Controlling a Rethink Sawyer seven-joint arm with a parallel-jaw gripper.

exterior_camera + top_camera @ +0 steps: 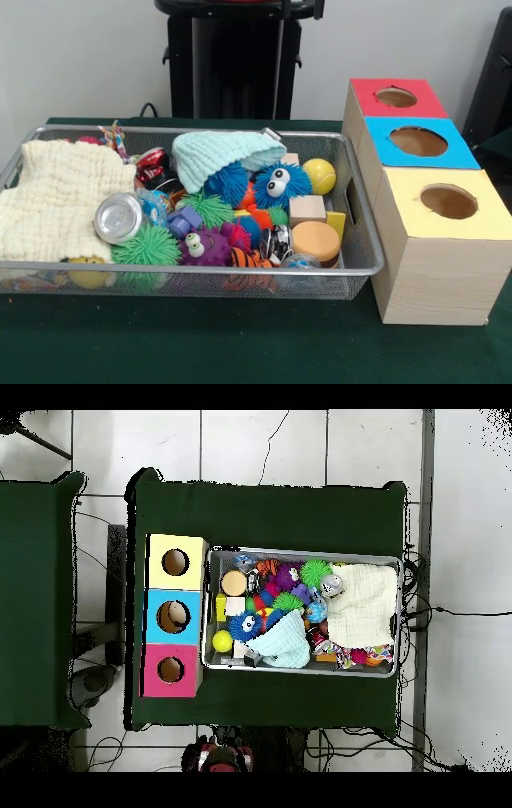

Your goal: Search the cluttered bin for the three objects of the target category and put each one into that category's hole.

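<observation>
Still, I cannot judge how much of the work is in front of you. The gripper does not show in either view, so I cannot tell you if its fingers are spread or pressed together. Only a red and black part of the arm (215, 756) shows, drawn back at the table's edge, and everything lies well apart from it, out in front.

The bin (364, 240) is full: a cream cloth (56, 200), a mint cloth (216, 152), a blue furry toy (282, 184), a yellow ball (319, 175), a wooden block (307, 210), a can (118, 217) and spiky toys lie packed together.

The red box (364, 90), blue box (460, 152) and yellow box (408, 216) stand just beside the bin. A pale patch shows in the blue box, and I cannot tell if it is an object; the other holes look dark, and I cannot see whether anything is inside them. The pictures do not tell which category is the target, so I cannot say how many of its objects are still waiting in the bin.
</observation>
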